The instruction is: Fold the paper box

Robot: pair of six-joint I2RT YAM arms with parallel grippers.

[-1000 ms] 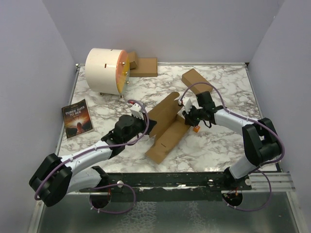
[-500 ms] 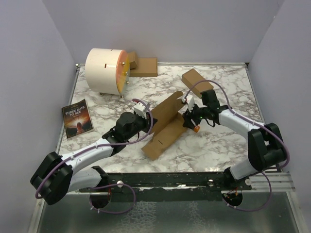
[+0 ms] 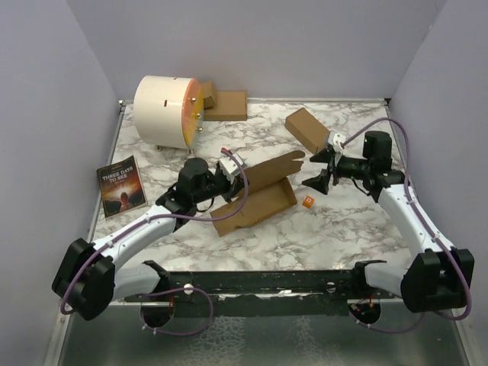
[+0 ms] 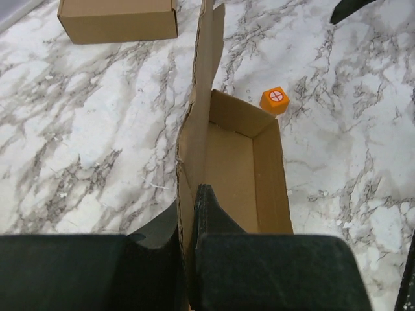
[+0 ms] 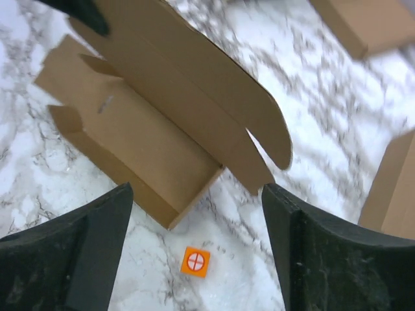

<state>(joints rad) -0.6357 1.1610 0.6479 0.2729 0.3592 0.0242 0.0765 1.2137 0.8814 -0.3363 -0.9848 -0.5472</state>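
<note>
Tabletop (image 3: 343,229): grey-veined white marble | paper box (image 3: 263,202) on it | walls (image 3: 305,46): lilac

- The paper box's (image 4: 237,162) near end was hidden behind the left gripper (image 4: 188,207) in the left wrist view.
- The plain carton (image 4: 117,19) was cut off by that view's top edge.
- The white drum (image 3: 164,110) hid part of the cardboard pieces (image 3: 225,104).
- The right wrist view was blurred at its upper right.

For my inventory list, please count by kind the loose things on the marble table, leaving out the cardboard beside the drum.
Open brown cardboard box: 1
Closed brown oblong cardboard carton: 1
Orange cube: 1
Dark paperback book: 1
White cylindrical drum: 1
Total: 5
</note>
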